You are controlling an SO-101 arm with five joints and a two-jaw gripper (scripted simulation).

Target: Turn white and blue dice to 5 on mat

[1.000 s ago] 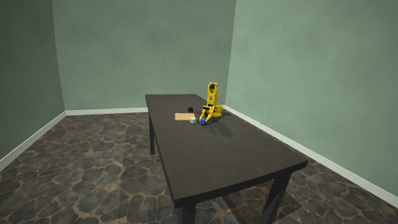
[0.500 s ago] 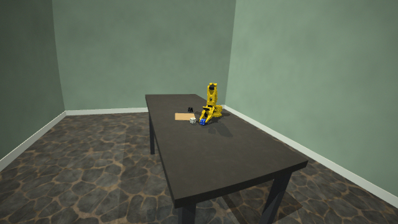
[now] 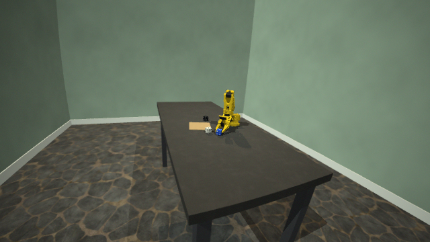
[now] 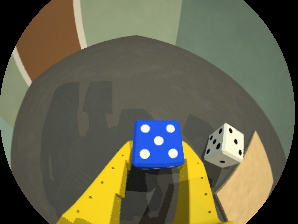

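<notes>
The yellow arm (image 3: 228, 107) stood at the far right side of the dark table (image 3: 235, 161), its upper link rising upright from the base and the forearm folded steeply down and forward toward the table surface. At the low end, the gripper (image 3: 220, 129) was closed on the blue die (image 3: 219, 132), which sat down at table level, off the mat. In the wrist view the blue die (image 4: 157, 143) was pinched between the yellow fingers, and the face turned toward the camera showed five white pips.

The white die (image 3: 208, 130) lay just beside the blue one, at the near corner of the tan mat (image 3: 199, 126); whether it rested on the mat's edge or only beside it could not be told. In the wrist view the white die (image 4: 225, 145) stood apart from the gripper, next to the mat (image 4: 248, 179). The black die (image 3: 205, 117) sat on the table beyond the mat, well apart from the arm's tip.
</notes>
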